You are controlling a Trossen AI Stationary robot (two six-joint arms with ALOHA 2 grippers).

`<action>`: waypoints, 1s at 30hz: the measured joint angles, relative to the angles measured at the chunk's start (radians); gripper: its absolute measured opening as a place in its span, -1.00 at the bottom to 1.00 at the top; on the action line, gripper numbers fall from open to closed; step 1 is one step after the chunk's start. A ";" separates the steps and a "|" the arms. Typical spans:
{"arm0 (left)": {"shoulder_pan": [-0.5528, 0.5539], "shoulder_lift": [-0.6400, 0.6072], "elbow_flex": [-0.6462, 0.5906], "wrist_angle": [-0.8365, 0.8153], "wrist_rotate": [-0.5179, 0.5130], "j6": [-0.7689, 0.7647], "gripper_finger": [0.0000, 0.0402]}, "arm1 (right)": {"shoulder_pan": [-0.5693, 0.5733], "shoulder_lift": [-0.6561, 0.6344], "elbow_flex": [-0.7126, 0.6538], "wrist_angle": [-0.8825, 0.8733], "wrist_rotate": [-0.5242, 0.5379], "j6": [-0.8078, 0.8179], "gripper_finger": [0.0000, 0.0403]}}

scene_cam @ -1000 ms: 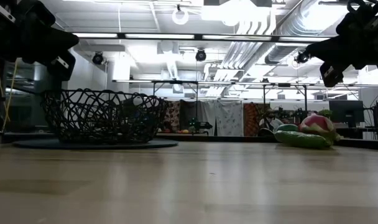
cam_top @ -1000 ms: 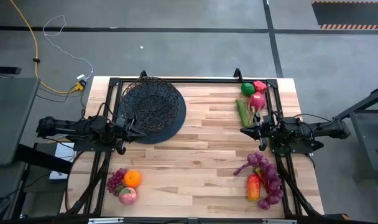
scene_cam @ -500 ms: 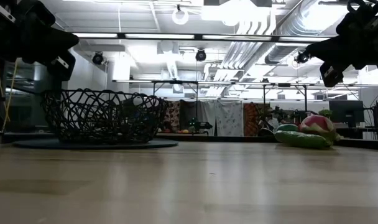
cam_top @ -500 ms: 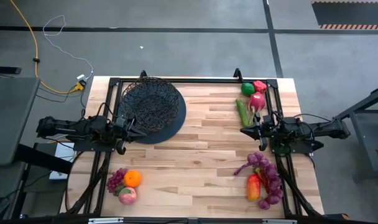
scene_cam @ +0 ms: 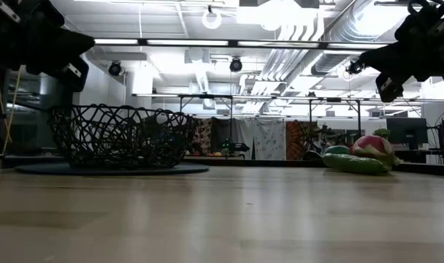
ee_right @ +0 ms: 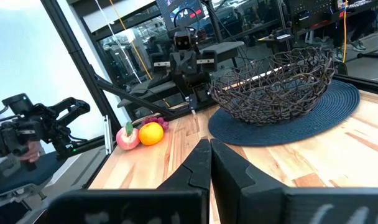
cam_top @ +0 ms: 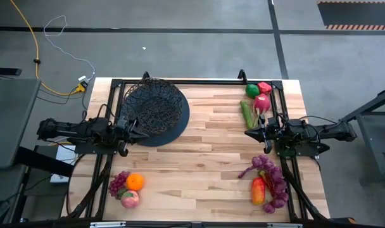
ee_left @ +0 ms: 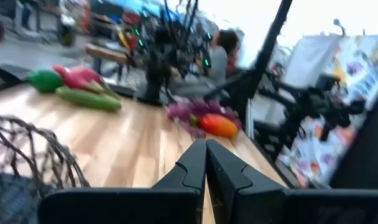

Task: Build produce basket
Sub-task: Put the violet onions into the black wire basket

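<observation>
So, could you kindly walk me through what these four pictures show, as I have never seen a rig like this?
It is a two-armed robot at a wooden table. One picture looks straight down, one looks level across the table top, and one comes from each wrist. The left gripper and the right gripper are both shut, holding nothing. The empty wire basket sits on a dark mat. Fruit and vegetables lie in three clusters: around the orange, the cucumber and the purple onions.

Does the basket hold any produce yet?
No, in the high view the basket is empty; every fruit and vegetable lies on the table.
</observation>
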State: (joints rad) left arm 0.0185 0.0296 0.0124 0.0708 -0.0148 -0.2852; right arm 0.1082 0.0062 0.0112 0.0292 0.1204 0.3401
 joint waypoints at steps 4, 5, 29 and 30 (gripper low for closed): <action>0.001 0.000 0.000 0.119 -0.059 -0.013 -1.00 | 0.000 0.000 0.000 0.000 0.000 0.000 -1.00; 0.001 0.000 0.000 0.174 -0.071 -0.020 -1.00 | 0.000 0.000 0.000 0.000 0.000 0.000 -1.00; 0.001 0.512 0.696 -0.208 -0.484 0.016 -0.33 | -0.001 0.000 0.000 0.000 0.005 -0.059 -1.00; 0.001 0.521 0.710 -0.206 -0.512 0.004 -0.25 | -0.002 0.000 0.000 0.004 0.017 -0.090 -1.00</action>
State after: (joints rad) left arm 0.0196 0.5510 0.7222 -0.1348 -0.5271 -0.2809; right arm 0.1063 0.0063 0.0109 0.0334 0.1375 0.2501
